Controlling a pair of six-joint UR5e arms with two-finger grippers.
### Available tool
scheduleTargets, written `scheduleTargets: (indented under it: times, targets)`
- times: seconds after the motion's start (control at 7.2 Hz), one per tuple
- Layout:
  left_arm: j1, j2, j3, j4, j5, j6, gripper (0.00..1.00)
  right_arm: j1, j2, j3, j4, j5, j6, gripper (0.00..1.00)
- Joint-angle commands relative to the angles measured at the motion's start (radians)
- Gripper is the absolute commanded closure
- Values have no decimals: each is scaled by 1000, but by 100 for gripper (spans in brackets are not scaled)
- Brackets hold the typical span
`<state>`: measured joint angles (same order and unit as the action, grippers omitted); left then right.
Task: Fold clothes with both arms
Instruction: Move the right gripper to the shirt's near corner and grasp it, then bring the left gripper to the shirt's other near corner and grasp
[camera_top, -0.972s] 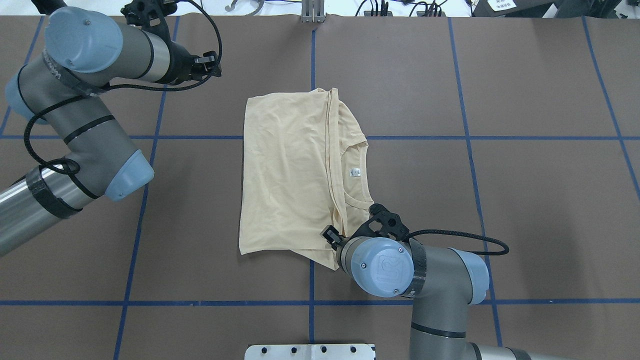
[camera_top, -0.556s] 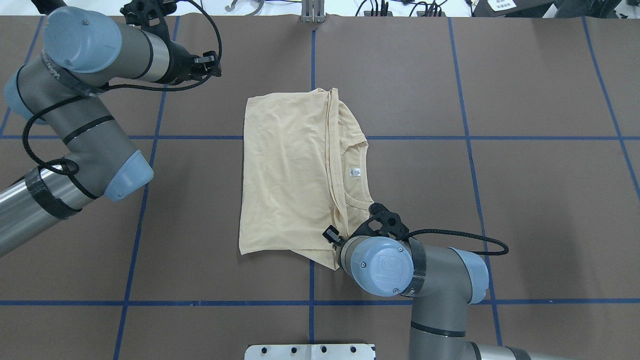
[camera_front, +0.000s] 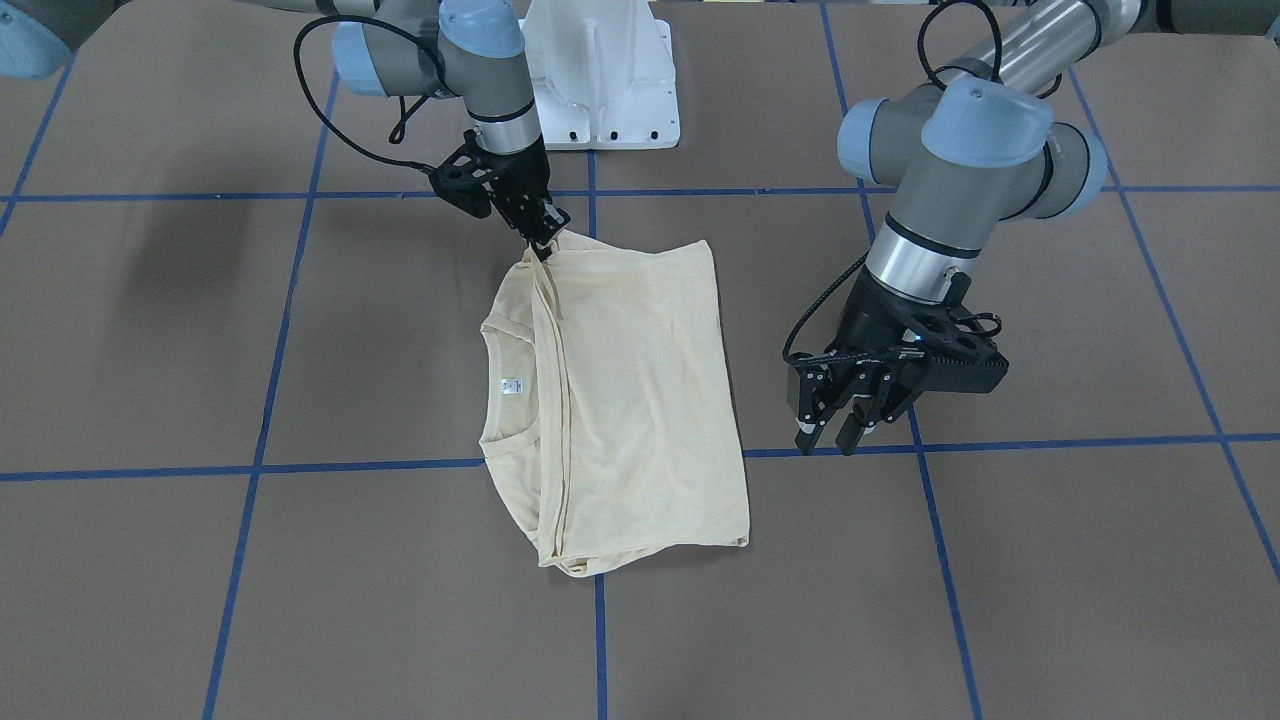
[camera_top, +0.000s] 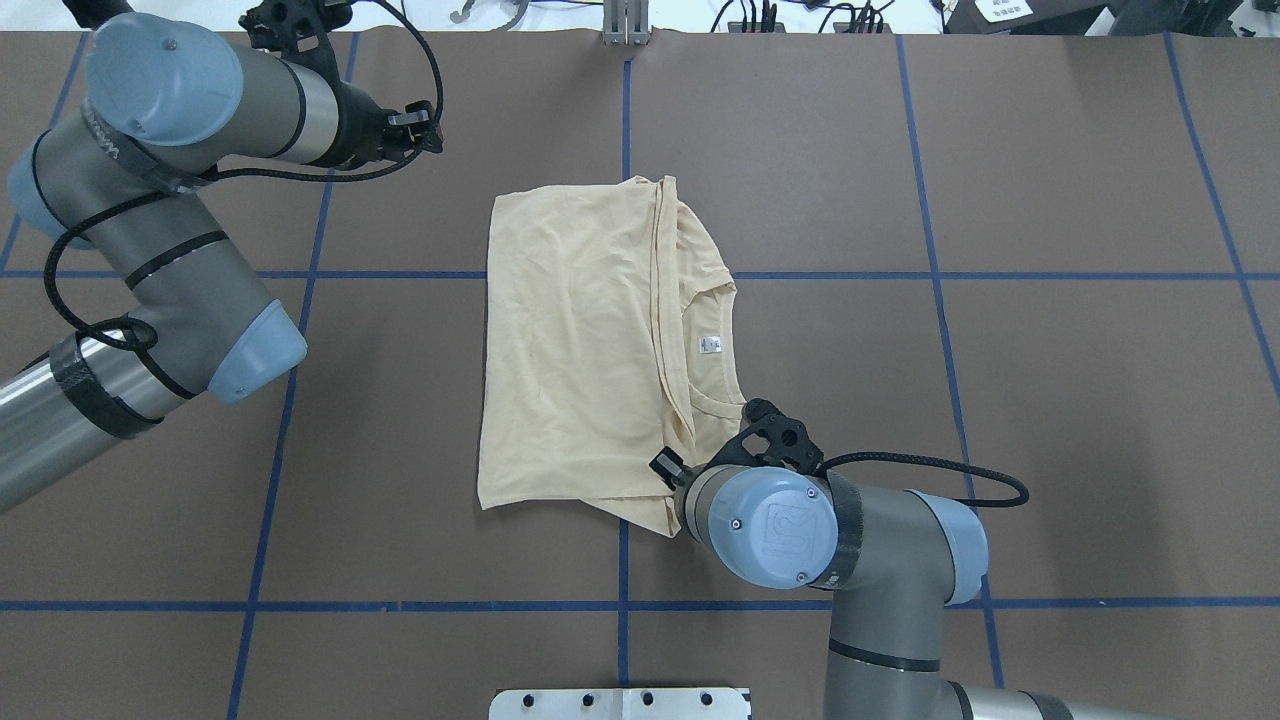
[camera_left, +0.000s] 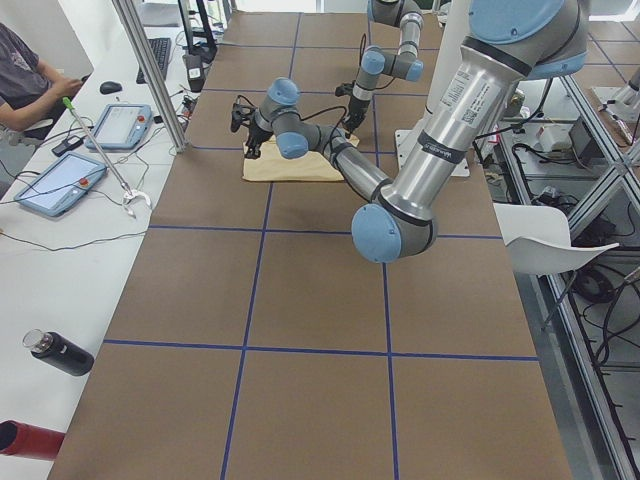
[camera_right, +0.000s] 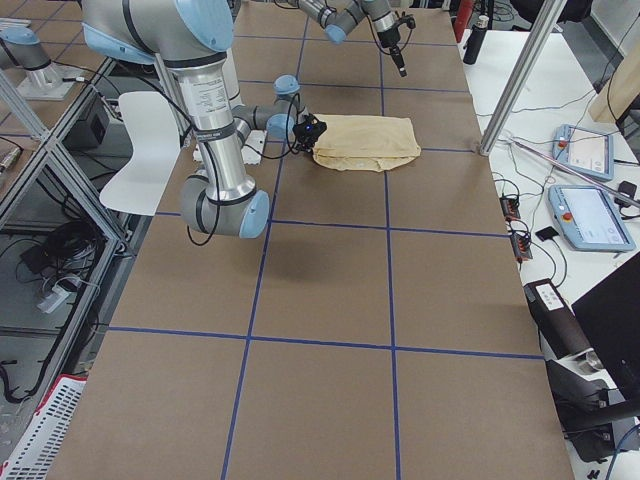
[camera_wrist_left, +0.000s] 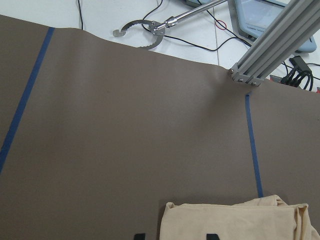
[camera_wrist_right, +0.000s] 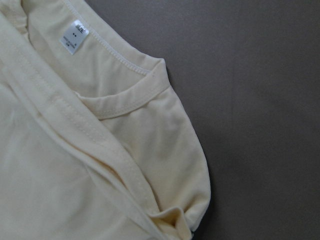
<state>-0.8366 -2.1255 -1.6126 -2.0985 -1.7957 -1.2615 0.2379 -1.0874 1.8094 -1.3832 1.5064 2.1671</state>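
I see the yellow T-shirt (camera_top: 570, 340) lying folded in the middle of the brown table (camera_top: 1000, 400), its little white label (camera_top: 710, 345) showing at the neck. My right gripper (camera_front: 545, 240) has its jaws squeezed on the T-shirt's corner nearest the robot. My left gripper (camera_front: 826, 438) hangs beside the T-shirt with jaws apart, holding nothing.

A robotics lab: a large brown worktop (camera_top: 1050, 400) gridded with blue tape (camera_top: 1050, 276), aluminium framing posts (camera_left: 150, 70) at its edges, teach pendants (camera_right: 590, 215) lying on white side desks (camera_left: 40, 290), and a person (camera_left: 20, 75) seated beside one.
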Motion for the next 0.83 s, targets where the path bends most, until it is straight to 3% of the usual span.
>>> scheduleTargets:
  times: [0.0,0.14,0.42,0.69]
  targets:
    - [29,-2,-18,0,-1,-144,50,-2,-32,51,1,0,68,100]
    - [63,31,-65,-2,2,-277,50,-3,-48,74,1,0,103,100]
    - [184,164,-252,-2,45,-533,49,-23,-57,82,1,-15,201,100]
    - [376,200,-299,-2,235,-750,49,-35,-60,97,3,-37,272,100]
